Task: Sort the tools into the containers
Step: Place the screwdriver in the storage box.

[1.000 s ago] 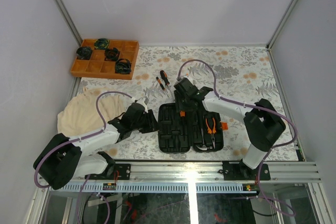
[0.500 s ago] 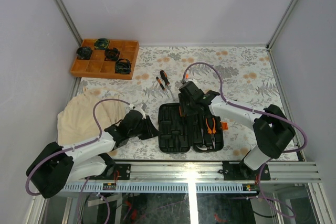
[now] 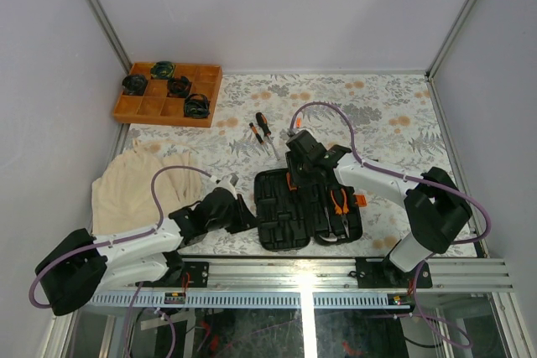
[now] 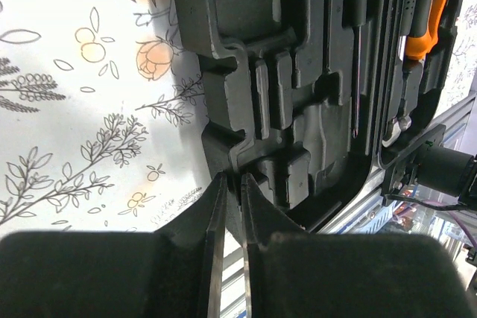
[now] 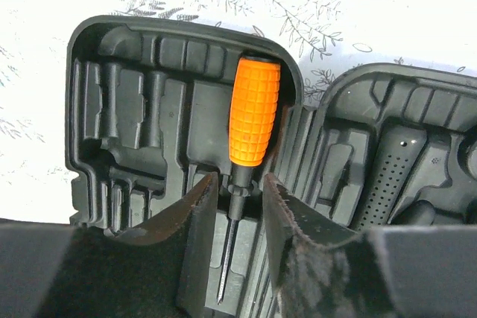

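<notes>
– Black fingers of the left gripper (image 4: 232, 180) are seen pressed almost together, tips set against the near-left rim of the tool case (image 3: 284, 222). Whether the rim is pinched cannot be told.
– What is altered since a second ago?
– The left arm is brought nearer the case, and the case is found swung slightly askew, no longer square to the table edge. Further right, the right gripper (image 5: 240, 178) is held over the case's left half. An orange-handled screwdriver (image 5: 253, 113) is laid in a moulded slot beside the hinge, with the fingers parted either side of its neck, apparently released.
– Meaning for the task?
– One more tool is judged placed. Pliers (image 3: 338, 201) are lodged in the right half. Two screwdrivers (image 3: 263, 123) are left on the table behind the case, yet to be fetched.
</notes>
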`<action>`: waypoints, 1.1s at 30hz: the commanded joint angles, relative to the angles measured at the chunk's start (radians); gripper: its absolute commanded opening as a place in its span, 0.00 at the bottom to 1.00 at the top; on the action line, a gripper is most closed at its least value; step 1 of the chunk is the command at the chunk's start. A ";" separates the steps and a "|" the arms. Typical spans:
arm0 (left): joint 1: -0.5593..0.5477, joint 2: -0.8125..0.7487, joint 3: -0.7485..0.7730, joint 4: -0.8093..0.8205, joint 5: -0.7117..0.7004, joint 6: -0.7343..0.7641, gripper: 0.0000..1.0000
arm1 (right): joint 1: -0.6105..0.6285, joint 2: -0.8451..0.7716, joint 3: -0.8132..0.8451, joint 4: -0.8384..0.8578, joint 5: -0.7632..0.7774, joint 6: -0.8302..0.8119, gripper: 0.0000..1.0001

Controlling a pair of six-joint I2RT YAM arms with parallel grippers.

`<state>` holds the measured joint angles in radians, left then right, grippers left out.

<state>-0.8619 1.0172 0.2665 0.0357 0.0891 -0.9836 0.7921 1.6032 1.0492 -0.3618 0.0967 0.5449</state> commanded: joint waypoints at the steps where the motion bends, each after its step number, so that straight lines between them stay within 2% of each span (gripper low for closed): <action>1: -0.042 -0.008 -0.008 0.030 -0.017 -0.039 0.05 | 0.002 -0.017 0.016 -0.029 -0.043 -0.022 0.34; 5: -0.049 0.008 -0.001 0.030 -0.026 -0.040 0.04 | 0.008 0.012 0.032 -0.060 -0.069 -0.028 0.30; 18: -0.052 0.000 -0.002 0.030 -0.037 -0.040 0.04 | 0.036 0.093 0.048 -0.083 -0.062 -0.020 0.29; 25: -0.053 0.003 0.001 0.030 -0.038 -0.033 0.03 | 0.042 0.129 0.056 -0.093 -0.046 -0.020 0.22; 33: -0.053 0.000 0.003 0.029 -0.041 -0.032 0.02 | 0.063 0.198 0.106 -0.184 -0.008 -0.032 0.16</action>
<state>-0.9028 1.0187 0.2661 0.0341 0.0547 -1.0241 0.8295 1.7382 1.1240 -0.5022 0.0612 0.5278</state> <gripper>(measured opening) 0.073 0.216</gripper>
